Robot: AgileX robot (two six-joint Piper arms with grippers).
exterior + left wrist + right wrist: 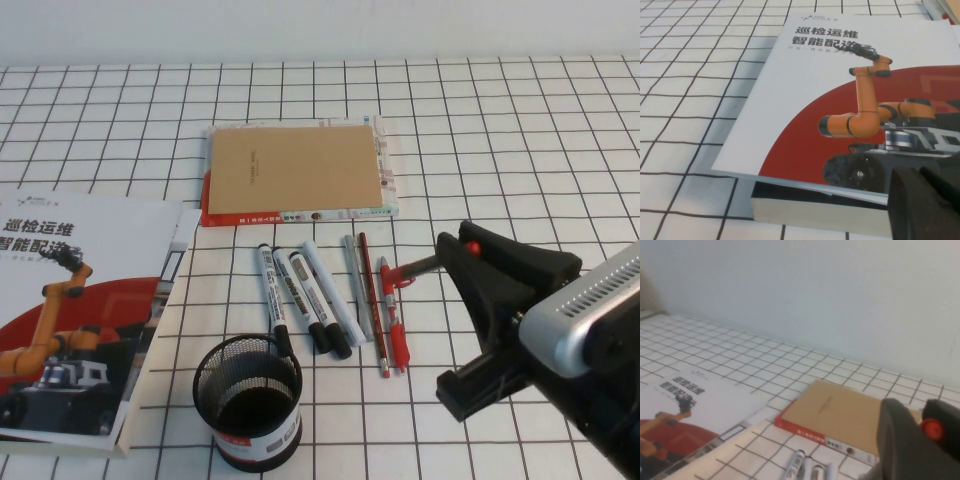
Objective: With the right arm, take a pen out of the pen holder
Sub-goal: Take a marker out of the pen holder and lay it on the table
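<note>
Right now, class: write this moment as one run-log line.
right gripper: shut on red-capped pen, right of laid-out pens | left gripper: over book | pen holder: upright

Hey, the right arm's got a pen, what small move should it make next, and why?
Probably lower the right end effector slightly and let go: it grips a pen just right of the row of pens already lying on the table, and the pen holder looks empty. The left end effector sits parked over the book.
</note>
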